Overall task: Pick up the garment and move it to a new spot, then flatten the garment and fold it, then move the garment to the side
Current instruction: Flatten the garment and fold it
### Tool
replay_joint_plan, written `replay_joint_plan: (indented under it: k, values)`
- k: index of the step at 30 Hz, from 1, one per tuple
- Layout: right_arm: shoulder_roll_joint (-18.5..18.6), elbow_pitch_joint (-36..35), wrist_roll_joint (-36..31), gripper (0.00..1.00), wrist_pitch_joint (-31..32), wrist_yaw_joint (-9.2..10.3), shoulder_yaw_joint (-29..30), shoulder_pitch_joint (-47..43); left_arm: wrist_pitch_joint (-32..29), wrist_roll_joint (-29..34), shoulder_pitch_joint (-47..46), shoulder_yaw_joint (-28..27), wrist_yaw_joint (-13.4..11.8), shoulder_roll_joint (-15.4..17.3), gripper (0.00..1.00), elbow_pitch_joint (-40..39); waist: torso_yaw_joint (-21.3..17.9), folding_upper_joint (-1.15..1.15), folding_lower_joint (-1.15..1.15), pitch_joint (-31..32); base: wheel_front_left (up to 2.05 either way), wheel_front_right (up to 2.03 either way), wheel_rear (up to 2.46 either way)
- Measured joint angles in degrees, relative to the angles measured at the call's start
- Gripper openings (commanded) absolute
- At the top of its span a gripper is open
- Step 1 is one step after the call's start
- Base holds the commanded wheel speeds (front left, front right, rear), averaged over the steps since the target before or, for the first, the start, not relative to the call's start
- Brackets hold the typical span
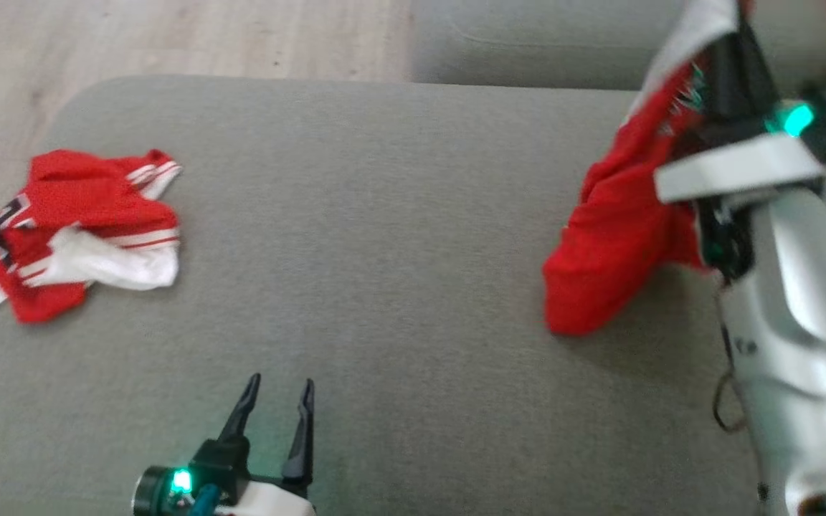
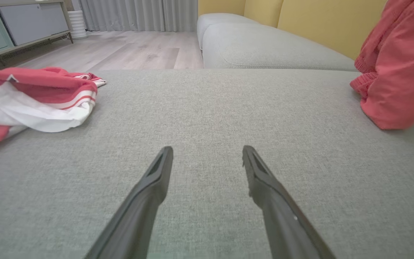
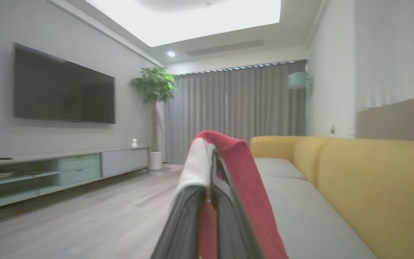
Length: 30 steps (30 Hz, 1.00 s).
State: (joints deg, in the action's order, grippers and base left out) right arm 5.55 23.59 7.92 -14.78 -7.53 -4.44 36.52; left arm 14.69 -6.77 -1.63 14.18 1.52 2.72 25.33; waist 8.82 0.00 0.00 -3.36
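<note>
Garment (image 1: 614, 236) hangs pinched in right fingers (image 3: 219, 187) at cushion (image 1: 384, 215) right side; left fingers (image 1: 305, 395) spread.

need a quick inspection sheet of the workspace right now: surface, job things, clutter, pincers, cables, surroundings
surface: grey woven fabric cushion, bare in the middle
job's things: crumpled red mesh jersey with white red-striped trim and black lettering lies at the cushion's left edge; second red garment with a white edge hangs lifted at the right, lower end near or on the cushion
clutter: nothing seen
grippers: left pincer open, empty, low over the cushion; right pincer shut on the second red garment
cables: thin dark cable loop beside the right forearm
surroundings: pale wood floor, yellow sofa backrest, grey curtains, wall-mounted black television, potted green plant
</note>
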Motion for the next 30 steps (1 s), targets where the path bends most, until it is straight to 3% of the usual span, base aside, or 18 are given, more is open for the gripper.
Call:
replay_joint_plan:
  k: [5, 11, 15, 20, 21, 22, 23, 24, 30]
  values:
    - [-0.74, 2.2, 3.43, 0.0, 0.0, 0.0, -6.65, 9.31, 0.01, -0.91, 0.98, 1.3, -0.55, 0.04, 1.0, 0.16, 4.12, 0.0, 0.0, 1.17, 0.0, 0.0, 0.0]
    - [-1.41, 0.54, 5.26, 0.0, -0.02, 0.0, -8.38, 15.17, 0.01, -0.91, 2.52, 0.56, -1.03, 0.11, 1.0, 0.37, 6.31, 0.0, -0.01, 1.9, 0.0, 0.0, 0.0]
    - [0.15, 0.38, 5.78, 0.0, -0.02, 0.0, -7.77, 9.94, 0.0, -1.42, 3.09, 0.46, -1.37, 0.11, 1.0, 0.31, 4.51, 0.0, 0.0, 1.48, 0.0, 0.0, 0.0]
    - [5.64, 2.83, 5.46, 0.0, 0.0, 0.0, -3.04, -5.99, 0.0, -1.55, 2.91, 0.48, -1.52, 0.12, 1.0, -0.18, 1.12, 0.0, 0.0, -0.02, 0.0, 0.0, 0.0]
    - [6.26, 3.66, 5.28, 0.07, 0.0, 0.0, -2.04, -9.16, 0.0, -1.54, 2.7, 0.47, -1.52, 0.12, 1.0, -0.19, 0.46, 0.0, 0.0, -0.45, 0.0, 0.0, 0.0]
    - [6.91, 4.45, 4.34, 0.36, 0.01, 0.0, -1.54, -12.06, 0.0, -1.54, 2.35, 0.46, -1.51, 0.11, 1.0, -0.19, -0.19, 0.0, 0.0, -0.9, 0.0, 0.0, 0.0]
    - [7.13, 5.32, 3.45, 0.84, 0.01, 0.0, -0.86, -14.53, 0.01, -1.52, 1.82, 0.46, -1.51, 0.11, 1.0, -0.15, -0.84, 0.0, 0.0, -1.35, 0.0, 0.0, 0.0]
    - [6.89, 6.61, 3.14, 1.0, 0.01, 0.0, 0.12, -16.39, 0.01, -1.43, 1.25, 0.45, -1.48, 0.1, 1.0, -0.16, -1.47, 0.0, 0.0, -1.77, 0.0, 0.0, 0.0]
    - [4.8, 10.85, -0.87, 1.0, 0.03, 0.0, 6.1, -20.15, 0.01, -1.31, -0.81, 0.4, -1.44, 0.08, 1.0, -0.12, -4.05, 0.0, 0.01, -3.12, 0.0, 0.0, 0.0]
